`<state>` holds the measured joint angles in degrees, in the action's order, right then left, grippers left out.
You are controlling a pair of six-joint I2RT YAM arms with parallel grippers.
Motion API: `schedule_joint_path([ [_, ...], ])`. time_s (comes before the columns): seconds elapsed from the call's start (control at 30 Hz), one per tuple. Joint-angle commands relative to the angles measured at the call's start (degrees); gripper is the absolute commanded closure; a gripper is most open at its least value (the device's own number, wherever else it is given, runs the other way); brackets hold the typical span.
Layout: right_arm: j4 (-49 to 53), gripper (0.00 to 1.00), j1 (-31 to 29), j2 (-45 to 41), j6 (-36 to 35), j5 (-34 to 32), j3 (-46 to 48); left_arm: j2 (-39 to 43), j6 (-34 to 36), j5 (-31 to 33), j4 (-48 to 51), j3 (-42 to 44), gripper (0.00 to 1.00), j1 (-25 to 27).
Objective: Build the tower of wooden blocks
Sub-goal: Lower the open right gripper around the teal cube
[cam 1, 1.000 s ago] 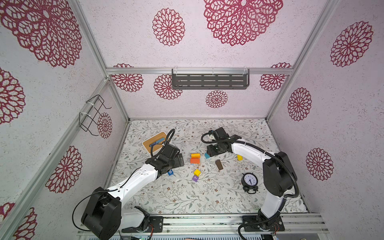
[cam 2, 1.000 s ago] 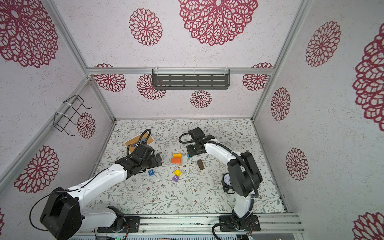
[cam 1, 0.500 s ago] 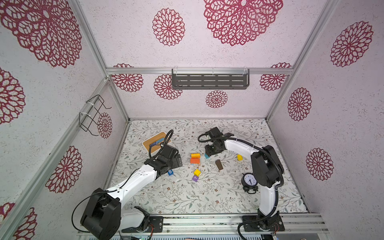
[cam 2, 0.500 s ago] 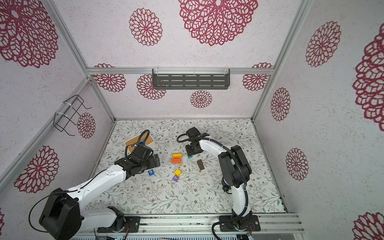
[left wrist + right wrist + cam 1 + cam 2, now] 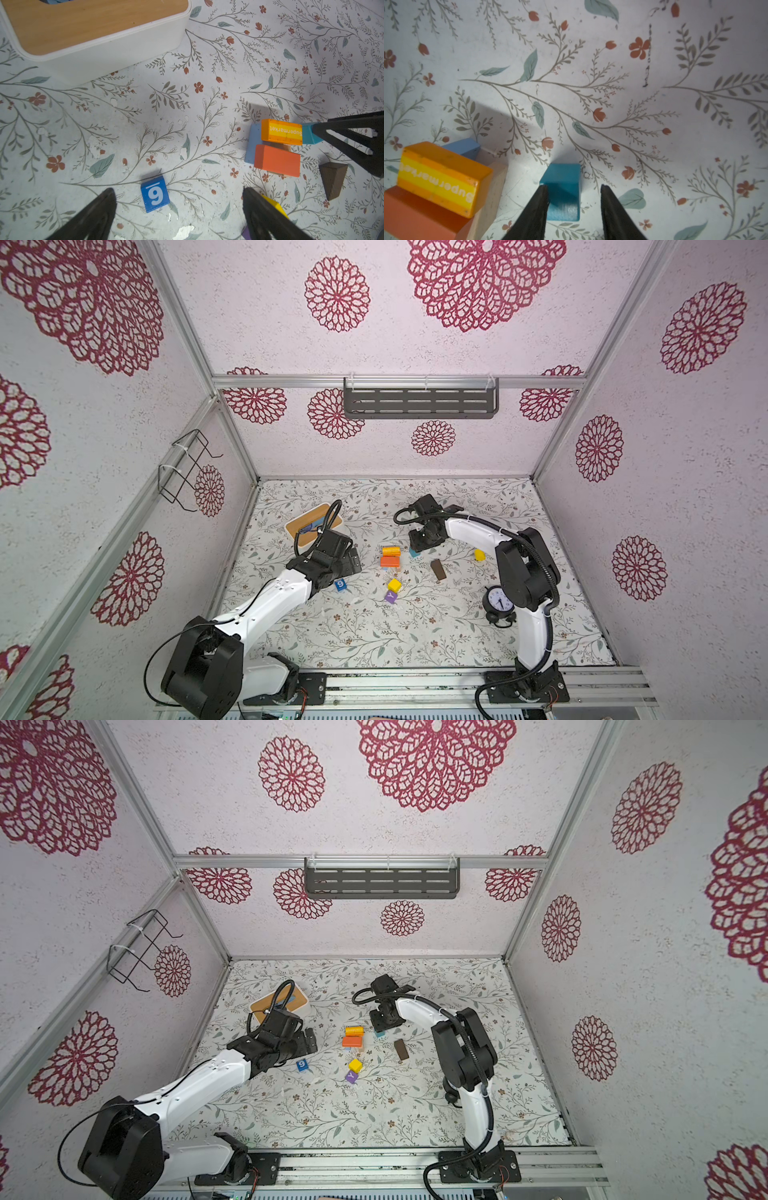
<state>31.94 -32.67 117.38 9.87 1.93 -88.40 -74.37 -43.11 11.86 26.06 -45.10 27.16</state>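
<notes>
Though half-hidden from above, teal block (image 5: 562, 180) inside parted right gripper (image 5: 574, 187) — left gripper (image 5: 178, 189) agape.

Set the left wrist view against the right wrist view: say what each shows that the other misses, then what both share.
Only left wrist: the white box, the blue "9" cube, the dark brown block, a yellow block and the open left gripper.
Only right wrist: both fingers of the right gripper, open astride the teal block, one finger at its side, the other apart.
Both: the teal block, the "Supermarket" block, the orange block, the light blue block and the tan block.
</notes>
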Motion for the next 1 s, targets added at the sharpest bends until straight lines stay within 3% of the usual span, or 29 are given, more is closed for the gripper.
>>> schedule_joint_path([
  [0.0,1.50,0.62,0.23,0.90,0.50,0.32,-1.51,2.10,-0.25,-0.19,-0.84,0.98,0.03,-0.59],
  [0.2,1.98,0.64,-0.12,1.27,0.92,0.94,-2.04,3.08,-0.21,-0.53,-0.75,1.33,0.03,-1.03],
  [0.97,3.70,0.53,-1.79,1.09,0.77,0.94,-1.79,4.57,-0.74,-1.38,-0.77,2.12,0.03,-1.14],
])
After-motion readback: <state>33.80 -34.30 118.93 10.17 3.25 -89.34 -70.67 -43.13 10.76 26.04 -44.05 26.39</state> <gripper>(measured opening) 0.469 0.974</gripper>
